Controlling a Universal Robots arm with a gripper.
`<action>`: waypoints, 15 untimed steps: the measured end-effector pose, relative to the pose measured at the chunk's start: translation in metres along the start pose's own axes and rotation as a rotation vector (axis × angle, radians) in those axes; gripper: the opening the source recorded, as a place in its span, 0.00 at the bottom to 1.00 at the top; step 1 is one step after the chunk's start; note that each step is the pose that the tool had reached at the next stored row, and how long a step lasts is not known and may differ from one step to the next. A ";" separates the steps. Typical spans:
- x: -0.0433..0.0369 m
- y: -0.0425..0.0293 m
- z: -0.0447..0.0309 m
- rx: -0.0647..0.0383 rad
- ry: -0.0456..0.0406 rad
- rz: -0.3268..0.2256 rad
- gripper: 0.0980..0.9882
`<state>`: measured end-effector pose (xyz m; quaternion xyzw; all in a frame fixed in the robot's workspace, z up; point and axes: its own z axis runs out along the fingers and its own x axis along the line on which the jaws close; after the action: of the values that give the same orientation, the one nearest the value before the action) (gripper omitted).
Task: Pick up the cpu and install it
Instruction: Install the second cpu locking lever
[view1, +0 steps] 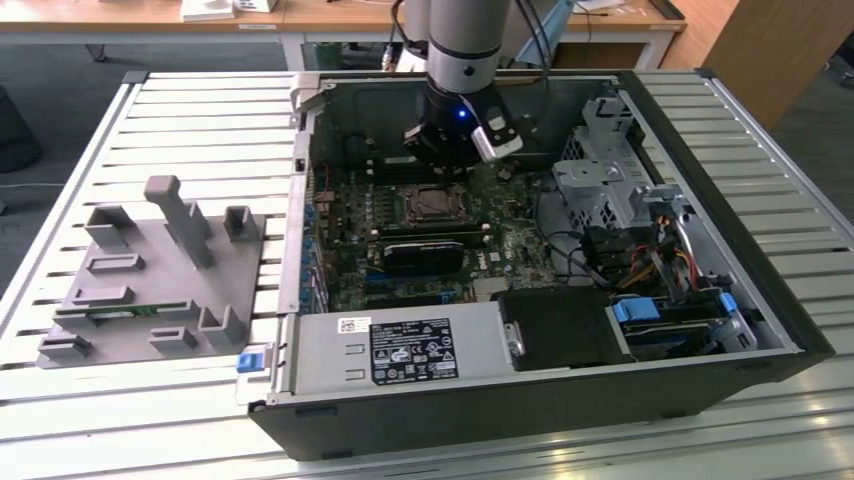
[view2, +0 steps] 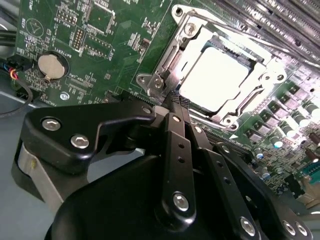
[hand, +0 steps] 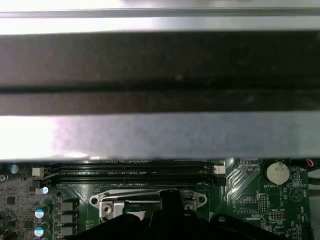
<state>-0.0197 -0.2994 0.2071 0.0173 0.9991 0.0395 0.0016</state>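
Mobo socket (view2: 220, 75): cpu (view2: 214, 79) seated, gripper (view2: 179, 100) closed.

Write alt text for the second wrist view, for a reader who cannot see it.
The black gripper, fingers together, sits just off the edge of the metal socket frame, where the silvery cpu already lies. Around it spreads the green motherboard, with a round coin battery.

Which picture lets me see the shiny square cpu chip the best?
The second wrist view: the cpu sits in its socket, silvery top clear beyond the gripper. In the exterior view it is a small square under the arm. In the first wrist view the gripper mostly covers it.
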 end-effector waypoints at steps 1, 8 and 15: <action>0.0000 -0.0009 -0.0001 0.000 0.0000 0.000 0.01; -0.0015 -0.0002 -0.0107 0.000 0.0000 0.000 0.01; -0.0015 0.0016 -0.0345 0.001 0.0001 0.000 0.01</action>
<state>-0.0183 -0.3006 0.2416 0.0172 0.9991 0.0392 0.0016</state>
